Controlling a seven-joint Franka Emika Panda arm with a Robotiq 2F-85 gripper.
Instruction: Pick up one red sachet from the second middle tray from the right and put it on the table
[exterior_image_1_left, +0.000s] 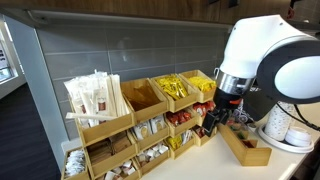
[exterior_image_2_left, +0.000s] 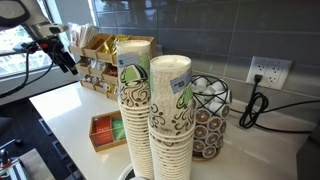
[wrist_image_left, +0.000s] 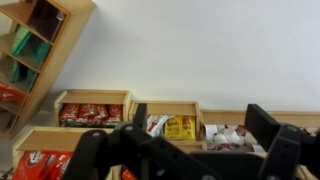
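Red sachet (exterior_image_1_left: 183, 118): not lifted; it is seen among like red packets lying inside the tray, and none of them is held.
Tray (exterior_image_1_left: 181, 125): a slanted light-wood bin in the middle tier of the rack, just beside the gripper; red packets are contained in it.
Gripper (exterior_image_1_left: 214, 120): held low in front of the rack's end bins; in the wrist view its fingers (wrist_image_left: 268, 132) are spread wide apart, and nothing is pinched between them.
Rack (exterior_image_1_left: 120, 125): three tiers are counted in an exterior view, the lowest partly cut off by the frame.
Red-packet bins (wrist_image_left: 91, 113): two are seen in the wrist view, one farther back and one nearer, cut by the frame edge.
Yellow sachets (exterior_image_1_left: 176, 88): held in two upper bins, side by side.
White-brown sachets (exterior_image_1_left: 150, 128): held in one middle bin next to the tray.
Wrapped stirrers (exterior_image_1_left: 95, 98): one bundle, stood upright in the upper end bin.
Low wooden box (exterior_image_2_left: 100, 143): one; red and green packets are held in its compartments.
Paper cups (exterior_image_2_left: 135, 110): two tall stacks, side by side.
Wire basket (exterior_image_2_left: 212, 115): one, filled with round pods.
Table (exterior_image_2_left: 62, 104): the pale countertop on which rack, box, cups and basket are borne.
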